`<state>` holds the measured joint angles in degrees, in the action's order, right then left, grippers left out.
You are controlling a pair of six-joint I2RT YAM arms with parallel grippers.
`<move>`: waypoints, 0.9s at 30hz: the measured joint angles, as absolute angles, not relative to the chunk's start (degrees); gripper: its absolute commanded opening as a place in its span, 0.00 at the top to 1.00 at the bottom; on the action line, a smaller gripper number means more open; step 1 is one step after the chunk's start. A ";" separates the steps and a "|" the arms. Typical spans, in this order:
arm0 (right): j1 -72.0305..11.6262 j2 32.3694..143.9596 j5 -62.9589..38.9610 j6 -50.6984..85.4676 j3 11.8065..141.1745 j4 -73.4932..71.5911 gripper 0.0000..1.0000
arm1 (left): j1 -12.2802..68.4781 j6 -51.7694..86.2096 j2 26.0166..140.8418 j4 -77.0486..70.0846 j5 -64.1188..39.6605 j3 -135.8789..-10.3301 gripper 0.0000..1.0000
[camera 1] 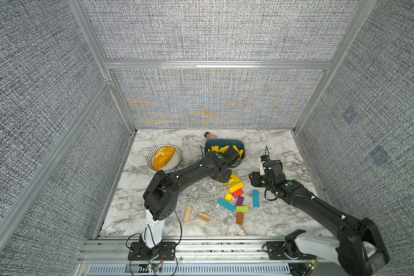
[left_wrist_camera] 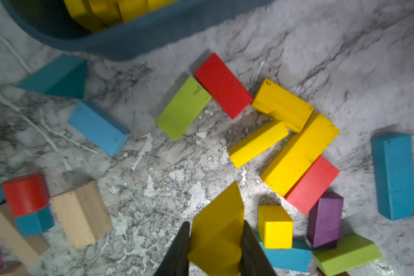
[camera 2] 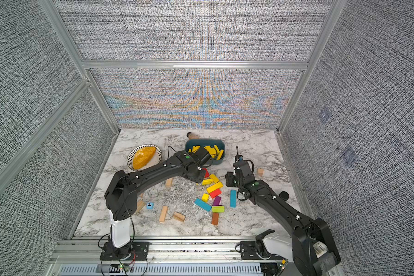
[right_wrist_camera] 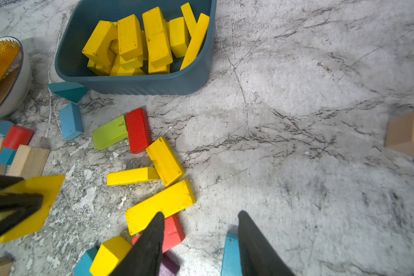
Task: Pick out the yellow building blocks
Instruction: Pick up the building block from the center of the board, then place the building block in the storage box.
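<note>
Desk [camera 1: 285, 148] of grey marble pattern carries everything. Blue tub [right_wrist_camera: 134, 86] stands toward its far edge and holds a heap of yellow building blocks [right_wrist_camera: 129, 35]. Left tool [left_wrist_camera: 215, 223] is in front of the tub, its jaws narrow and pressed on both sides of one yellow block [left_wrist_camera: 218, 205]; if this block is off the surface, I cannot tell. Right tool [right_wrist_camera: 200, 213] stands half wide with nothing between the jaws, just beside a blue bar [right_wrist_camera: 230, 253]. More yellow ones lie loose on the desk near the left tool: a long bar [left_wrist_camera: 299, 155] touching a red block [left_wrist_camera: 311, 186], a thick bar [left_wrist_camera: 282, 105], a thin bar [left_wrist_camera: 257, 143] and a small cube [left_wrist_camera: 275, 227].
</note>
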<state>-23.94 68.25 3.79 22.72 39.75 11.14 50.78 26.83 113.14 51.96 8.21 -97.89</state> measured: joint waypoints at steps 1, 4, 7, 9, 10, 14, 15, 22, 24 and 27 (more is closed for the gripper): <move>-23.94 68.42 3.77 22.72 39.88 11.16 0.48 | 50.30 26.24 114.24 52.62 8.88 -100.44 0.77; -23.94 68.93 3.77 22.72 40.53 11.35 0.48 | 48.51 24.27 119.04 53.30 9.52 -108.22 0.78; -23.94 68.93 3.81 22.70 40.99 11.40 0.48 | 46.44 22.65 123.94 54.78 9.72 -115.87 0.78; -23.94 68.88 3.99 22.65 41.25 11.84 0.48 | 45.12 21.54 127.00 55.40 9.78 -120.88 0.78; -23.92 68.86 4.10 22.50 41.34 11.88 0.48 | 44.45 21.12 128.53 55.55 9.82 -123.37 0.78; -23.90 69.23 4.21 22.46 41.82 12.60 0.48 | 42.39 19.92 132.20 55.72 10.46 -128.22 0.78; -23.90 69.56 4.21 22.33 41.93 12.73 0.48 | 41.93 19.88 132.73 55.57 10.55 -128.40 0.78; -23.88 72.12 4.19 21.87 43.79 13.45 0.48 | 40.07 18.26 137.01 54.96 10.52 -130.39 0.77; -23.88 72.58 4.19 21.85 44.03 13.54 0.48 | 40.03 18.15 137.64 54.54 10.50 -130.91 0.74; -23.88 72.97 4.19 21.67 44.51 13.54 0.48 | 40.03 18.04 138.78 53.43 10.50 -131.76 0.67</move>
<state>-23.88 72.97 4.19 21.67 44.51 13.54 40.03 18.04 138.78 53.43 10.50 -131.76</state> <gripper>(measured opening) 0.517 0.322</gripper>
